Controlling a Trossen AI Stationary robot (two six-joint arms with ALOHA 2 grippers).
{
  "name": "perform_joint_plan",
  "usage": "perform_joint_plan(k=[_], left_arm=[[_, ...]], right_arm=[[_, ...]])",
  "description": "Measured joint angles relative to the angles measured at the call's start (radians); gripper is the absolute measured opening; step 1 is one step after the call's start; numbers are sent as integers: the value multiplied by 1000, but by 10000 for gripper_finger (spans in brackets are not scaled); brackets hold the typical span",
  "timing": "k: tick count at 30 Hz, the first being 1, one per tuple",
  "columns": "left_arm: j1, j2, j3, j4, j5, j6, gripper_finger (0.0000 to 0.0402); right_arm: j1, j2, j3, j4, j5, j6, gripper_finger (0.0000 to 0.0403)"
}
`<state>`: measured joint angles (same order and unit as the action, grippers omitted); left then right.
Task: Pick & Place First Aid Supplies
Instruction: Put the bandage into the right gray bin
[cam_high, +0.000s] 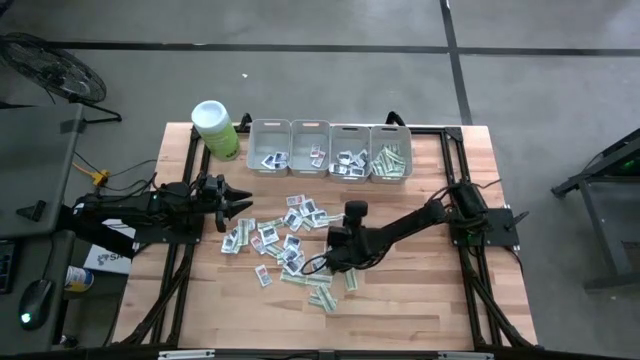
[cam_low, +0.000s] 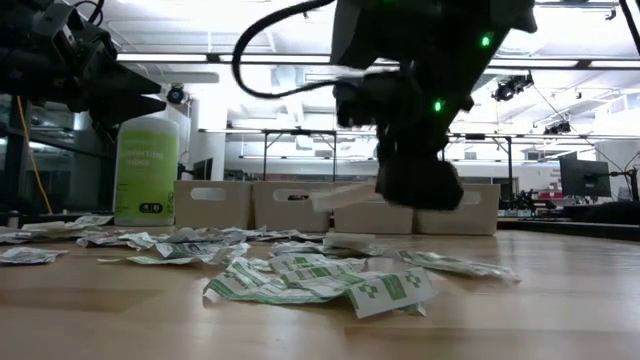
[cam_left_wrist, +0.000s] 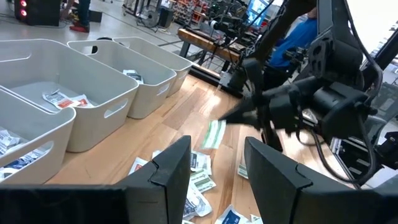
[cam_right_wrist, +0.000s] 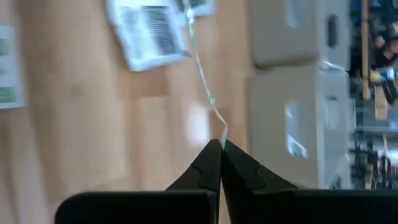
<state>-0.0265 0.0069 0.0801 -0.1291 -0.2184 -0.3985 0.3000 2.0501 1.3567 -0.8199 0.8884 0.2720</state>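
Many small flat packets, white squares and green-and-white strips, lie scattered on the wooden table. My right gripper hovers above this pile, shut on one green-and-white strip packet. The right wrist view shows that packet edge-on as a thin line running out from the fingertips. My left gripper waits open at the table's left, above the table, with nothing between its fingers. My right gripper pinches one end of the strip packet between the very tips of its two fingers. The fingers slant downward. The packet juts out past the fingertips and is lifted clear of the pile.
Four grey bins stand in a row at the far edge, each with a few packets inside. A lime-green canister stands left of them. Bare wood lies near the front and right edges.
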Motion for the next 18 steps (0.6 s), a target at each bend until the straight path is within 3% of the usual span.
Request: perform_joint_plan(k=[18], left_arm=[[0, 0, 0, 0, 0, 0, 150]], right_arm=[[-101, -225, 2, -515, 44, 420, 0]])
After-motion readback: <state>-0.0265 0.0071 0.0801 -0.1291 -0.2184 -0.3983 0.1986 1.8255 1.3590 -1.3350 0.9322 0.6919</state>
